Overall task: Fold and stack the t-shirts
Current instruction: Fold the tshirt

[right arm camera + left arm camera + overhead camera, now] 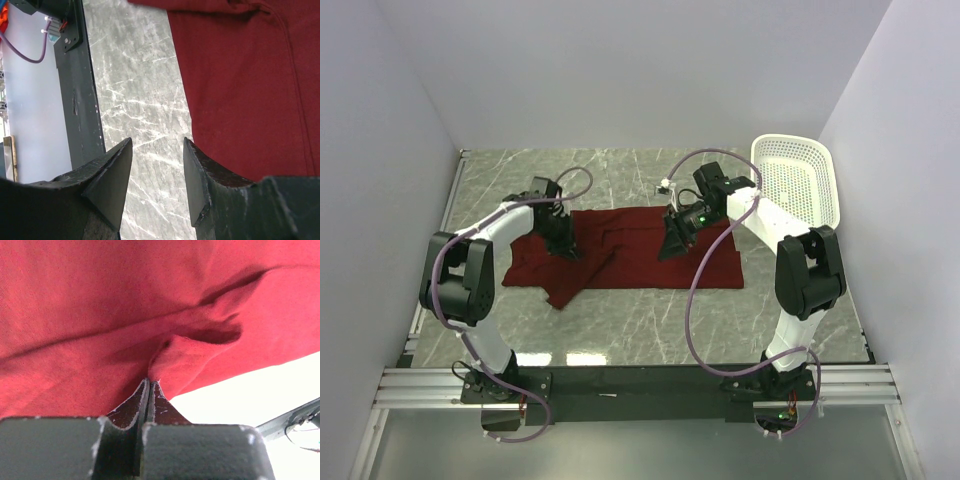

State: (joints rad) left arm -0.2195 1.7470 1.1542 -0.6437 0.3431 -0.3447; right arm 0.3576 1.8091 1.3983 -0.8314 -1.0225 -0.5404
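Your left gripper [150,382] is pinching a small raised ridge of the dark red t-shirt [650,258], its two fingers pressing flat together with the cloth caught at their tips. The left wrist camera is showing this closely, with creased fabric filling everything ahead of the fingertips and a bright, washed-out area lying off to their right. The overhead camera is only showing that hand sitting low on the shirt's left part, beside a rumpled sleeve that is trailing toward the arm bases. Your right gripper [157,150] is standing released, jaws apart and holding nothing. Its wrist camera is showing the gap between the fingers lying over the bare grey marble tabletop [140,95], with the shirt's straight edge running just beside the finger [200,172] on the right of that view and the cloth spreading away past it. From overhead that same hand is sitting over the shirt's middle, and you cannot tell there whether it is touching the cloth. The right wrist view is also catching a black rail [80,100] and a purple cable [27,56] beyond the other finger. A white plastic basket [800,185] is resting well apart from the right hand, on its outer side, appearing only from overhead.
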